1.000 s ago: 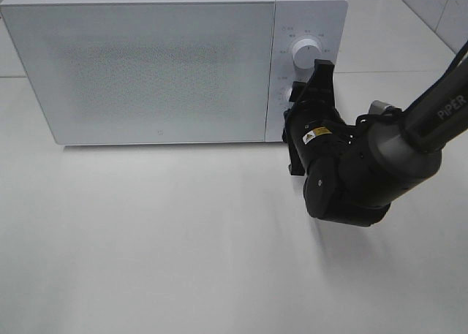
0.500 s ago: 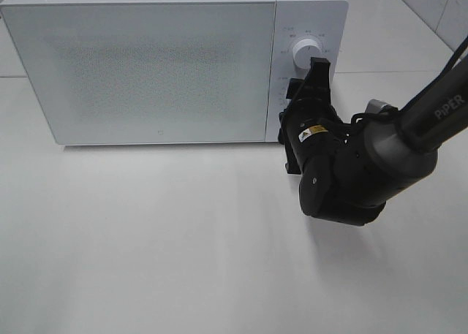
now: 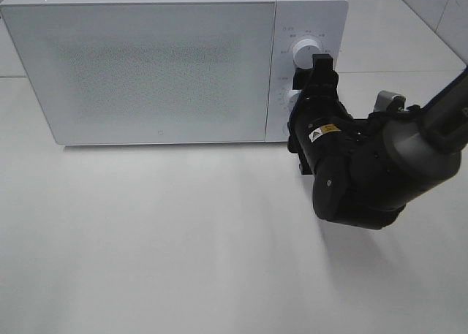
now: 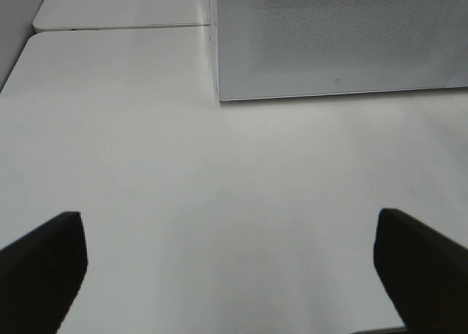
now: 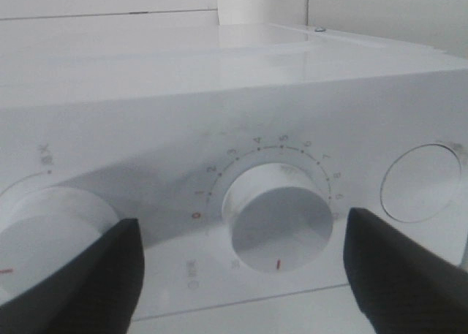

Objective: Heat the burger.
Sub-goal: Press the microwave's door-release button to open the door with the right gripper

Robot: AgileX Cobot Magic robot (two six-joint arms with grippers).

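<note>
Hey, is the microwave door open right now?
No, the microwave door sits shut, flush with the front of the oven in the exterior high view.

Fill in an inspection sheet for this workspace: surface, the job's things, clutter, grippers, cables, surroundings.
Surface: white table, no spills or marks seen.
Job's things: burger not visible; white microwave, door shut; numbered dial on its panel.
Clutter: nothing seen.
Grippers: right gripper at the panel, jaws open either side of the numbered dial, not touching it; left gripper over bare table, jaws open, holding nothing.
Cables: nothing seen on the table.
Surroundings: tiled wall at the far right.
</note>
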